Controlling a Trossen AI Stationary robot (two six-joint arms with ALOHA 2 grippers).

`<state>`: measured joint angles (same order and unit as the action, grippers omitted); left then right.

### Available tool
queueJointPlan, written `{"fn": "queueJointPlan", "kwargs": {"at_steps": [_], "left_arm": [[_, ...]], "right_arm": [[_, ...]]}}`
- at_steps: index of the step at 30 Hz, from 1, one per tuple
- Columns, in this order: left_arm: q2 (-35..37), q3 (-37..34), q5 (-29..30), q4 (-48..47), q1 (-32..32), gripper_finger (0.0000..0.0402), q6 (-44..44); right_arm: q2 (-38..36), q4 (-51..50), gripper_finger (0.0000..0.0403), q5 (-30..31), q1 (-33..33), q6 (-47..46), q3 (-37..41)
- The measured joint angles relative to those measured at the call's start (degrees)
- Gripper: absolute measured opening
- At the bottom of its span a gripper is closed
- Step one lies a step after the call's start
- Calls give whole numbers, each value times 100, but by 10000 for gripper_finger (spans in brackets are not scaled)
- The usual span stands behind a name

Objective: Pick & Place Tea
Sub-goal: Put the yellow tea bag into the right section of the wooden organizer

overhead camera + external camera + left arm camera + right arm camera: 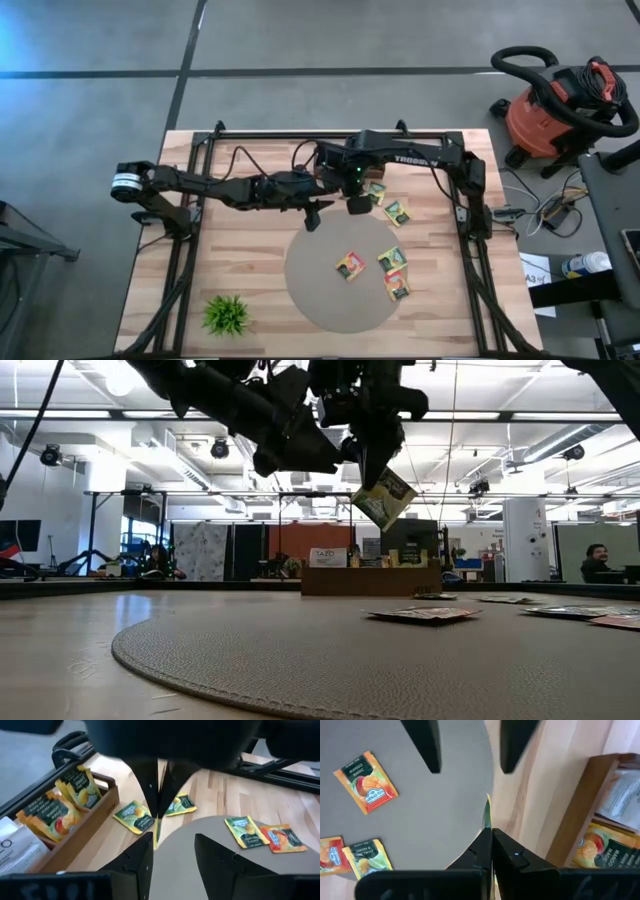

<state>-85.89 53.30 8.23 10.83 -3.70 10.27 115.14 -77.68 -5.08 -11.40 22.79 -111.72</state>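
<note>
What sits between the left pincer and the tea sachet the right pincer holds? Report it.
Nothing: the right wrist view shows only air between the open left pincer and the sachet in the shut right pincer, grey mat beneath.

Both arms are matte black, built of slim jointed links with thin dark cables trailing alongside. The left arm's elbow joint wears a silvery-white ring. The right arm carries white lettering on its upper link and a small green light glowing near the wrist. Each hand ends in two tapered black fingers.
</note>
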Motion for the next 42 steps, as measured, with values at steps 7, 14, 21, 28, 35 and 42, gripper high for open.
{"fn": "queueJointPlan", "kwargs": {"at_steps": [7,14,21,28,35,42], "left_arm": [[-175,-2,140,-27,-5,140,2],[-326,-2,271,261,-21,140,-67],[-444,-4,41,494,-21,140,-232],[-465,-4,39,510,-59,105,-386],[-465,-4,39,512,-94,11,-576],[-464,8,51,535,-108,3,-577]], "right_arm": [[-1,33,8,10,0,-88,-219],[-1,60,8,-242,32,-162,-398],[-1,174,8,-275,42,-162,-411],[-1,185,8,-312,42,-162,-411],[-2,183,8,-309,42,-231,-486],[-1,288,17,-293,44,-483,-836]]}}
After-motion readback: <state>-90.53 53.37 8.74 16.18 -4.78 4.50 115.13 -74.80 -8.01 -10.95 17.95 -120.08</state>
